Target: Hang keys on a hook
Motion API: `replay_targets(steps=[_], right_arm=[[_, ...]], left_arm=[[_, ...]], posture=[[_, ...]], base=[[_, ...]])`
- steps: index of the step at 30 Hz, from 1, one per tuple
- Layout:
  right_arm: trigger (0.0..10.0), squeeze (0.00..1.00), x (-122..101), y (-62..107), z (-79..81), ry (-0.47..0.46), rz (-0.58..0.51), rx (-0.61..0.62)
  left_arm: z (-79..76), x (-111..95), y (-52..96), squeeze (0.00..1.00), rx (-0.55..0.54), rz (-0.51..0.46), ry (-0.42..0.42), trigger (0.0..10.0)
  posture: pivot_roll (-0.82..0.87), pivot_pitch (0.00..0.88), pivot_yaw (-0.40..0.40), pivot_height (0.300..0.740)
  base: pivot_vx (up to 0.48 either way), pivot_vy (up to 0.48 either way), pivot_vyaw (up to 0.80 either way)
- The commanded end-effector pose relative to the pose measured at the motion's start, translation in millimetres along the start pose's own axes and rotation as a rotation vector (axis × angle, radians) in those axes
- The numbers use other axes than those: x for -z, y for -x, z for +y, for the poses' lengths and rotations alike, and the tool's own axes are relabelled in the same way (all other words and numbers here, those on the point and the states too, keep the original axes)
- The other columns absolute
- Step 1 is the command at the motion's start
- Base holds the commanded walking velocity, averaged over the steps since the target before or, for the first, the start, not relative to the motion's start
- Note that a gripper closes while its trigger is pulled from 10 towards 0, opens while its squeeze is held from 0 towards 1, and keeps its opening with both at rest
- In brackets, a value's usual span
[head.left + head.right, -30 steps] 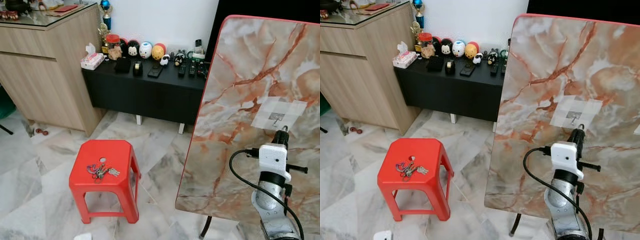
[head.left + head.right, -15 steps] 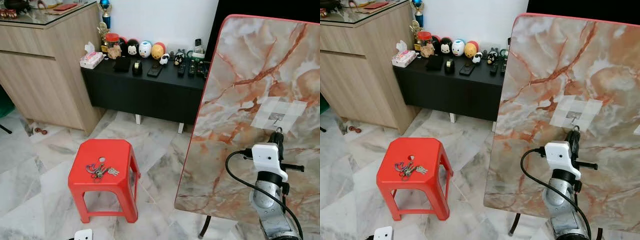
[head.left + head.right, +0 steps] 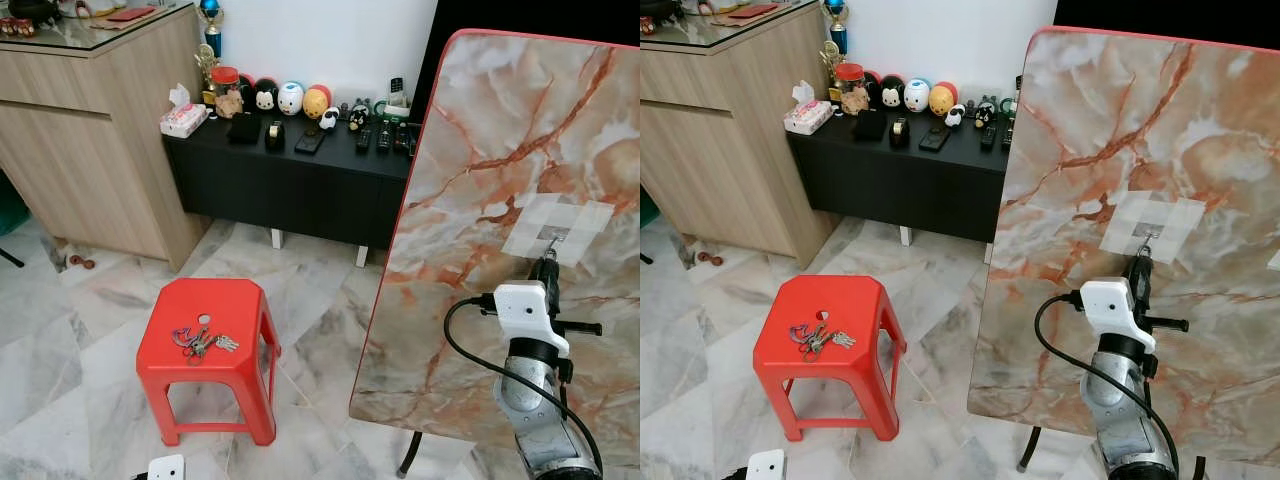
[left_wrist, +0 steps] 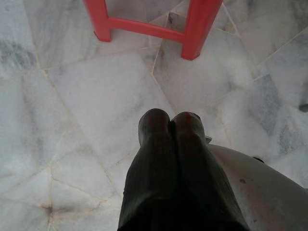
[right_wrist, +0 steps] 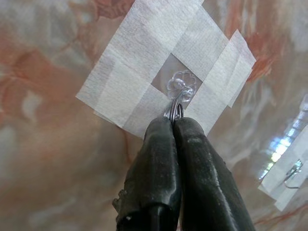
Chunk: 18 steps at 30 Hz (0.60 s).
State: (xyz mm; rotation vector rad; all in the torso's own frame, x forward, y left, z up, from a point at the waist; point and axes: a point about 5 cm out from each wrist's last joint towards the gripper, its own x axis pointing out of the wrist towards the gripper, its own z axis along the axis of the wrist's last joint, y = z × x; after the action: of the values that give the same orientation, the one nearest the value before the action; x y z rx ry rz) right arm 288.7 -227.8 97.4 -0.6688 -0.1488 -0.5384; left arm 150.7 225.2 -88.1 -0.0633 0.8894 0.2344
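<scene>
A bunch of keys (image 3: 200,341) lies on the red plastic stool (image 3: 245,305). At the right stands a marble-patterned board (image 3: 500,140) with a clear hook (image 5: 179,85) under white tape. My right gripper (image 5: 172,126) is raised to the board and shut on a thin metal key ring (image 5: 175,109), which touches the hook from just below. In the left eye view its tips (image 3: 547,265) are right under the taped patch. My left gripper (image 4: 172,119) hangs low over the floor near the stool's legs, shut with nothing in it.
A low black cabinet (image 3: 300,190) with figurines and remotes stands against the back wall, with a wooden cabinet (image 3: 90,150) to its left. A second taped hook (image 5: 290,172) sits further along the board. The floor is marble tile.
My right gripper has shifted a little to the left, so its tips now sit directly under the hook. The keys on the stool have not moved.
</scene>
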Motion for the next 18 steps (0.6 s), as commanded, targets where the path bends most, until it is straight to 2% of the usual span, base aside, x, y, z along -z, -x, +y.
replay_targets(steps=[1, 18], right_arm=[[10.0, 0.00, -3.4, -7.5, -6.9, 0.004, -0.012, 0.036], [10.0, 0.00, 4.8, -6.9, -2.6, 0.041, 0.040, -0.016]], left_arm=[[0.1, 6.8, 1.8, 0.00, -0.001, 0.021, 0.011, 10.0], [1.4, 10.7, 3.3, 0.00, -0.002, 0.025, 0.014, 10.0]], posture=[[0.20, 0.000, -0.077, 0.740], [0.20, 0.000, -0.077, 0.740]], base=[[0.000, 0.000, 0.00], [0.000, 0.000, 0.00]])
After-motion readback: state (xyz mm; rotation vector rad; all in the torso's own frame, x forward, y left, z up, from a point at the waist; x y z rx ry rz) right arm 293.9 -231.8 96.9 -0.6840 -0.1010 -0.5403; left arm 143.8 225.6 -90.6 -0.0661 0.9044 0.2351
